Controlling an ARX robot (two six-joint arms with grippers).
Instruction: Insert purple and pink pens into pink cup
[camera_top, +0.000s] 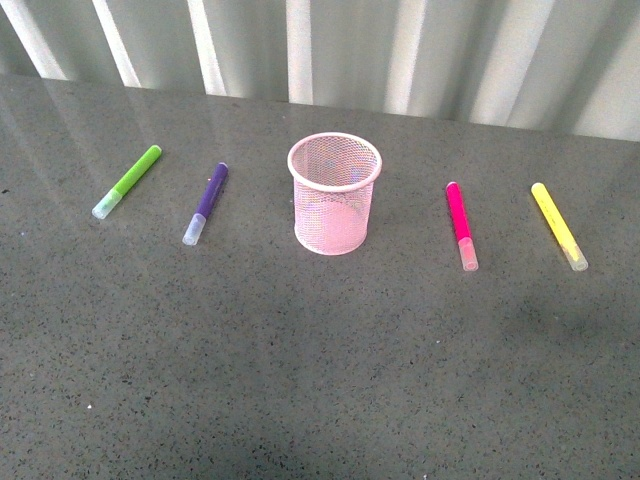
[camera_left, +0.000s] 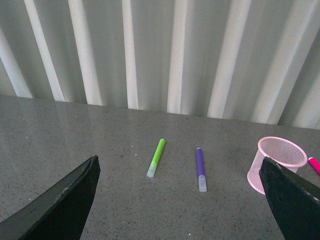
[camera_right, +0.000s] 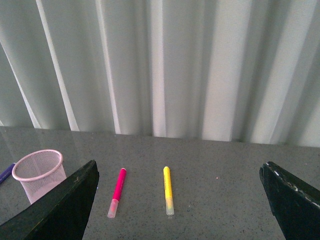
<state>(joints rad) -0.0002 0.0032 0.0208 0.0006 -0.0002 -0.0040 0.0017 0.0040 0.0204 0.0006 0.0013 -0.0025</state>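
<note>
The pink mesh cup (camera_top: 335, 193) stands upright mid-table; it also shows in the left wrist view (camera_left: 278, 161) and the right wrist view (camera_right: 39, 174). The purple pen (camera_top: 207, 202) lies left of the cup, cap toward me, also seen in the left wrist view (camera_left: 200, 168). The pink pen (camera_top: 460, 224) lies right of the cup, also seen in the right wrist view (camera_right: 117, 191). My left gripper (camera_left: 182, 200) is open, well back from the purple pen. My right gripper (camera_right: 180, 200) is open, well back from the pink pen. Neither arm shows in the front view.
A lime-green marker (camera_top: 127, 181) lies at the far left and shows in the left wrist view (camera_left: 156, 157). A yellow marker (camera_top: 558, 226) lies at the far right and shows in the right wrist view (camera_right: 168, 196). A pleated white curtain (camera_top: 330, 50) backs the grey table (camera_top: 320, 380).
</note>
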